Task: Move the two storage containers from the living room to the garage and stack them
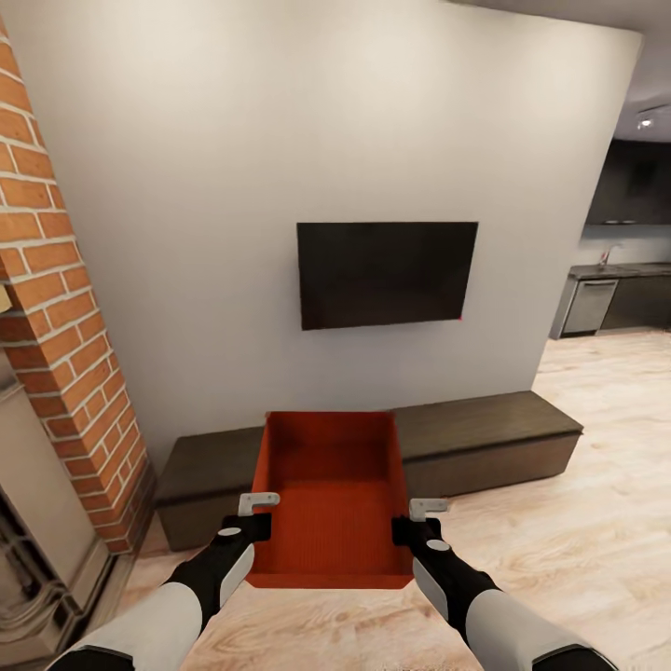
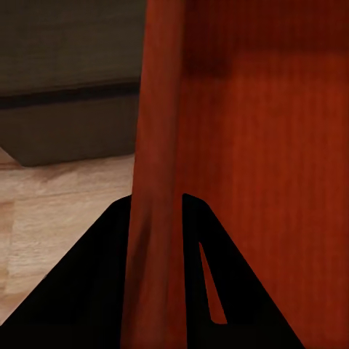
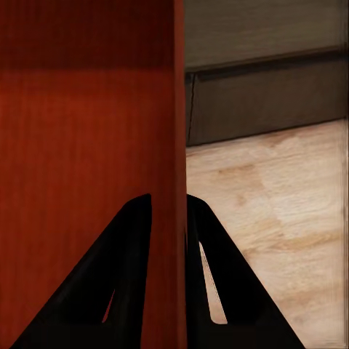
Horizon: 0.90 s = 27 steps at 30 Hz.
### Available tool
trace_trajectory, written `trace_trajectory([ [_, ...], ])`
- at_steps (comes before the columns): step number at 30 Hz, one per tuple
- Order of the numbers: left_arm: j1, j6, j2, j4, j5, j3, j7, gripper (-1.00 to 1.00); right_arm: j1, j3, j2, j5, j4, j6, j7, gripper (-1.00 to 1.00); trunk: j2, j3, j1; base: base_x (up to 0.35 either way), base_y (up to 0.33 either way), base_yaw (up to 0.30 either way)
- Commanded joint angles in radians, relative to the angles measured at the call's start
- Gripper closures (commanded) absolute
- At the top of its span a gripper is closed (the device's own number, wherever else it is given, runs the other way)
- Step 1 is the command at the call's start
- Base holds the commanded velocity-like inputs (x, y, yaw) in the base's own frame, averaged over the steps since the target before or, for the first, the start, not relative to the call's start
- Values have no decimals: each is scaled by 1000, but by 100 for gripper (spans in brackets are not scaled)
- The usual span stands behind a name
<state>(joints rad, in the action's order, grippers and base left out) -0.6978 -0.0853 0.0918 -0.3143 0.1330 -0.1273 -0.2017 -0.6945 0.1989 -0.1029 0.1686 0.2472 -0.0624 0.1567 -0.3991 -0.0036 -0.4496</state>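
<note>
With walls pinched (both sides), grippers [image 1: 258,504] [image 1: 428,509] hold container [image 1: 331,503].

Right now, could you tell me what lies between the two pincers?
In the head view, the orange-red container spans the gap: the left pincer clamps one side wall, the right pincer the other.

Both arms are extended forward at matching height. The left end effector [image 1: 253,527] is clamped on the left wall of the bin [image 1: 333,499], and the right end effector [image 1: 408,527] on its right wall, one finger on each side of the wall.
</note>
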Motion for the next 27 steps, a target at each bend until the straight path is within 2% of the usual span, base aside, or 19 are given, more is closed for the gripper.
trace_trajectory([
  [1,0,-7,-1,-14,8,72,-7,100,0,-19,3,14,-14,-6,44,100,-1,0,0,0,0,-244],
  [27,0,-7,-1,-13,8,72,-7,100,0,-19,3,14,-14,-7,44,100,-1,0,0,0,0,-244],
])
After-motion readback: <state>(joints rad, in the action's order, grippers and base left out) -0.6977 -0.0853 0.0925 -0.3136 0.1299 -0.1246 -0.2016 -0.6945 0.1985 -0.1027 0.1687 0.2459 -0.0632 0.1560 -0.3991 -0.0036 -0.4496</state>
